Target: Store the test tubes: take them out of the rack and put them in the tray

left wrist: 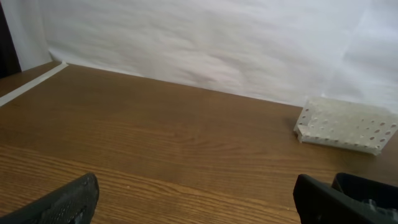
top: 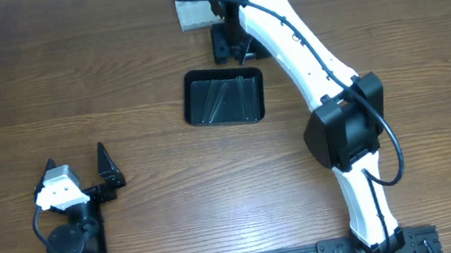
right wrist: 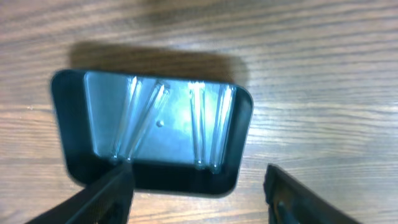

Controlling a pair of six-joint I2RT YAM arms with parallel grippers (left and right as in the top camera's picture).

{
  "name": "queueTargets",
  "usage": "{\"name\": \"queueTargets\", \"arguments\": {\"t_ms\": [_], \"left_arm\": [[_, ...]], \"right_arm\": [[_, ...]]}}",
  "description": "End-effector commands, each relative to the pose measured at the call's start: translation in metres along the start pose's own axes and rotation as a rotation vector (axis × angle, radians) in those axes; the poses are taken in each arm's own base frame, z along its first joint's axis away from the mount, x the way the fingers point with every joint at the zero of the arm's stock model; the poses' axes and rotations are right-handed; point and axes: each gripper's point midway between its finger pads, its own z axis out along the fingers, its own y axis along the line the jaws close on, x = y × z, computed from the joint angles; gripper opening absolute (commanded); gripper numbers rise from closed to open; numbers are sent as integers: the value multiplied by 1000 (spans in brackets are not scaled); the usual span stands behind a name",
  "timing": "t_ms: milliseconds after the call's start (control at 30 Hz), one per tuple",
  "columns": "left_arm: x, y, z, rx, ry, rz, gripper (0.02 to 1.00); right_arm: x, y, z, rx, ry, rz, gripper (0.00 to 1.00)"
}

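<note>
Wood-grain counter [top: 64,79]: over the mid-frame tray [right wrist: 62,124] of test tubes [right wrist: 198,124], the wide-open, empty right gripper [right wrist: 196,183] should rise straight before seeking the upper-centre rack [top: 191,11]; the left gripper [left wrist: 196,202] sits open, empty.

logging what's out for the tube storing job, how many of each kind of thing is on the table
test tubes: 4, all lying in the tray
tray: 1, black
rack: 1, white
total: 6
</note>
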Motion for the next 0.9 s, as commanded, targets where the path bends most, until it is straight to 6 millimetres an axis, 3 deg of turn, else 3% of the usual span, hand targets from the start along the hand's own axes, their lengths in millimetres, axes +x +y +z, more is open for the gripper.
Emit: {"name": "queueTargets", "arguments": {"t_ms": [33,333,567,900], "left_arm": [[1,-2,0,12,-2,15,998],[1,-2,0,12,-1,15,998],[1,-2,0,12,-1,15,998],[1,-2,0,12,-1,15,998]], "right_arm": [[-5,-3,-28,-22,-34,-49,709],[-3,-11,-67,-21,-106,-86,814],[7,-32,-87,58,-123,-106,871],[29,-51,-162,15,-289,-128,904]]}}
